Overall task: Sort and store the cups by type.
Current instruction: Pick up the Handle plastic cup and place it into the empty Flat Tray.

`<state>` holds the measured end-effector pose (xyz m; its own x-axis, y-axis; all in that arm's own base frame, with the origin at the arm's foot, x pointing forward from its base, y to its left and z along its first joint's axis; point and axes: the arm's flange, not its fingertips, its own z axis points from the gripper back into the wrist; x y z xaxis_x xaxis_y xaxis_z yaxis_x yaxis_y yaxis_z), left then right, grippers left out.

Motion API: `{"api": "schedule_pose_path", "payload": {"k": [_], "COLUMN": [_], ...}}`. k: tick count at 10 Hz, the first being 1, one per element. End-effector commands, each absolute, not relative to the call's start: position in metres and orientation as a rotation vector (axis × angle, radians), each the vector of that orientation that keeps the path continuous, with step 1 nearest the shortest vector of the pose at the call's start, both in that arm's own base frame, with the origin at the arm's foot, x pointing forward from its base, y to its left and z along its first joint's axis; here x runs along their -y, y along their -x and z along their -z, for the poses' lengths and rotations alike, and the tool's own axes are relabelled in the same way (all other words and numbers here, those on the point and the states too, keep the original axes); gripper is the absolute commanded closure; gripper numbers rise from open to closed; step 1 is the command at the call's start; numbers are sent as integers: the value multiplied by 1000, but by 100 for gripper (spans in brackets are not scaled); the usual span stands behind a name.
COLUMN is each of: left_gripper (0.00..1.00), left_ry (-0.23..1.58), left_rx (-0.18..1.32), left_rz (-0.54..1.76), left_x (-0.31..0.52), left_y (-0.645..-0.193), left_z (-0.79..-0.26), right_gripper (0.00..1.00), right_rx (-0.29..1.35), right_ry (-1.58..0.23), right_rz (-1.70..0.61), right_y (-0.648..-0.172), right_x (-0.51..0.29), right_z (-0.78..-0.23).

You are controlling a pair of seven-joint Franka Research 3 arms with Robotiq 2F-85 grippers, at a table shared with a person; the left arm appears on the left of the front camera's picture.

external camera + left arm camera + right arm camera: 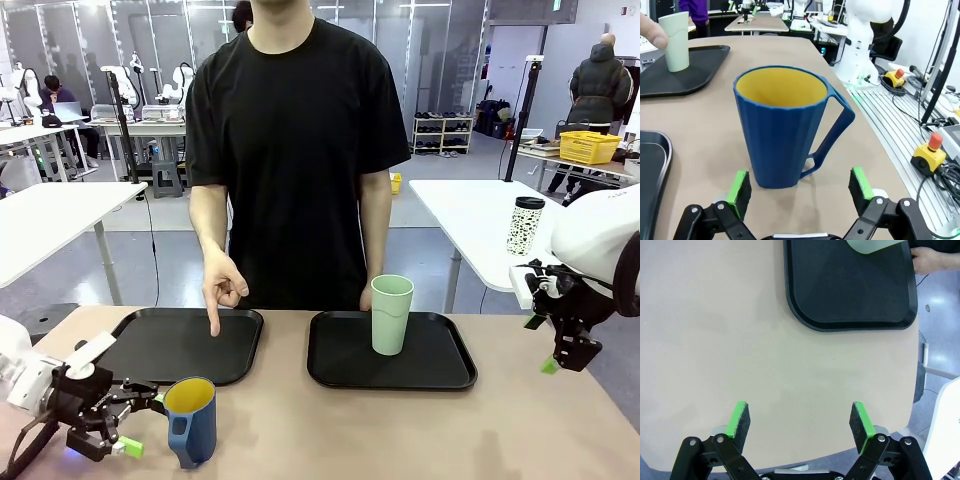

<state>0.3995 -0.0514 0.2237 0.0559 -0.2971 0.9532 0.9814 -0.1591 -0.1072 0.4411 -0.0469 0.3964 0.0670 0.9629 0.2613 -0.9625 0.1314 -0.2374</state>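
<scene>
The dark blue mug [190, 420], yellow inside, stands upright on the tan table near the front left. My left gripper [140, 420] is open just left of it. In the left wrist view the mug [782, 130] stands just beyond the open gripper [802, 187], its handle turned to the right, no pad touching it. The pale mint tumbler [391, 314] stands upright on the right black tray [440, 370]; it is also in the left wrist view [676, 40]. My right gripper [565, 362] hangs open over the table's right edge, with nothing between its fingers [802, 420].
A person stands at the far side, one finger [214, 325] pointing down at the left black tray [180, 345], the other hand [366, 298] beside the tumbler. A white speckled travel tumbler [525, 225] stands on another table behind. Bare tabletop lies between the right tray and the front edge.
</scene>
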Motion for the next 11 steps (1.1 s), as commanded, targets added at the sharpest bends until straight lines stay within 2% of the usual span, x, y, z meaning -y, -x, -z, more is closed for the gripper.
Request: {"api": "schedule_pose_path", "payload": {"k": [1,11], "left_gripper": [0,0], "left_ry": [1157,1182], "left_rx": [894,991], "left_rz": [1381,1315], "left_x": [60,90], "left_y": [-399,-393], "left_z": [-210,-201], "right_gripper": [0,0], "right_rx": [392,392], "right_ry": [16,16], "right_rz": [-1440,-1440], "right_y": [-439,-439], "right_x": [46,46], "right_z": [-396,-396]}}
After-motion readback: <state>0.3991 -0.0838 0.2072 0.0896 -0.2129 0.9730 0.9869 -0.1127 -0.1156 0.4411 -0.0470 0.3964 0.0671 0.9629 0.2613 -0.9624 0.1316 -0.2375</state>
